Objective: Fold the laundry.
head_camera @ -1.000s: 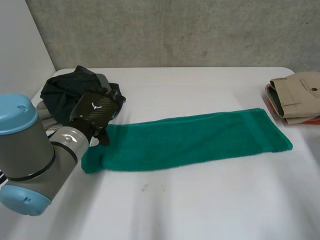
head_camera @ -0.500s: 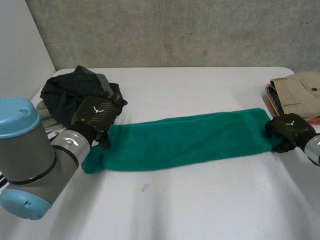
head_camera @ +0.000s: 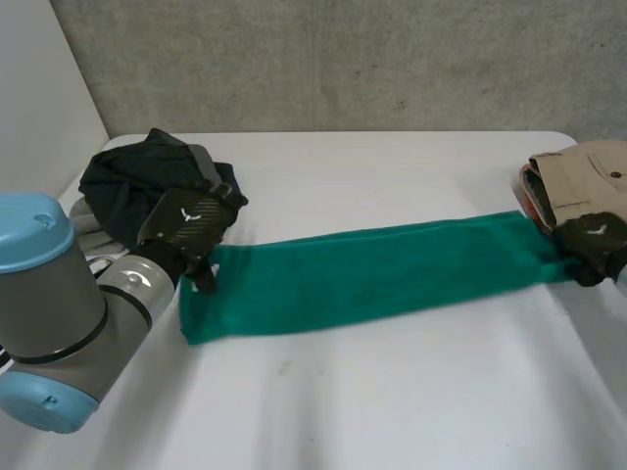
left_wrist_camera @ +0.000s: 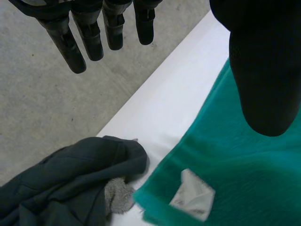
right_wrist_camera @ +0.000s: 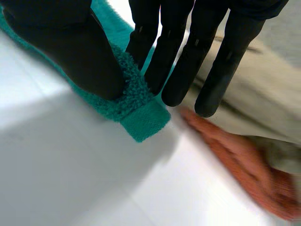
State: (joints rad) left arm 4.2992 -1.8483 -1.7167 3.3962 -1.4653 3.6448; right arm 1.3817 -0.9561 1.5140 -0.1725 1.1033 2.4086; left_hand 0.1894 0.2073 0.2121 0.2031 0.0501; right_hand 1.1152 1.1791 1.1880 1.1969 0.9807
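Head view has the green towel [head_camera: 372,274] stretched as a long strip, not yet folded short; left wrist view, left hand [left_wrist_camera: 265,70] spread open over its corner, unfolded dark clothes [left_wrist_camera: 70,183] beside; right wrist view, right hand [right_wrist_camera: 70,52] pinching the other end.

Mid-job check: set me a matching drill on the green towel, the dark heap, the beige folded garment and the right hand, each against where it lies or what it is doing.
Things:
1. green towel
2. dark heap
3. beige folded garment
4. right hand

Places and states:
A. pinching the towel's end
B. crumpled beside the left hand
C. laid out long across the table
D. stacked on an orange piece at the table's right edge

Pairs: 1-C, 2-B, 3-D, 4-A.
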